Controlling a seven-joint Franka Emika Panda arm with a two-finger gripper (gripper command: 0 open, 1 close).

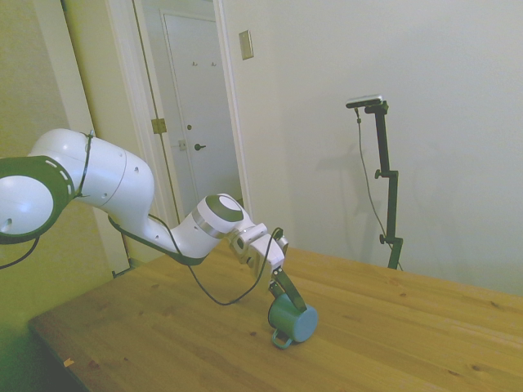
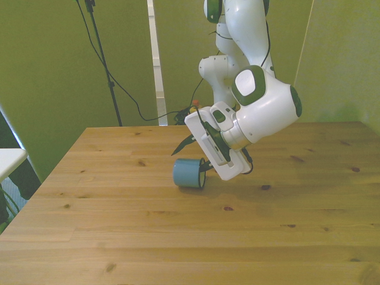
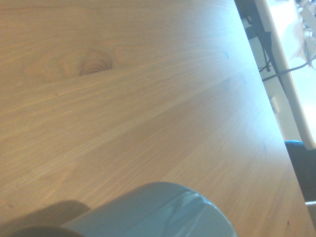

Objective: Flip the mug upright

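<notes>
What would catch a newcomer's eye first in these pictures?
The white arm, reaching low over the wooden table. Next, the teal mug lying on its side near the table's middle, with the gripper at its rim and its handle against the wood in the side view.

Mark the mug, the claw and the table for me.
mug (image 2: 187,173): front view, its teal side wall.
claw (image 1: 286,300): side view, at its fingertips on the mug's rim.
table (image 2: 178,237): front view, bare wood.
</notes>
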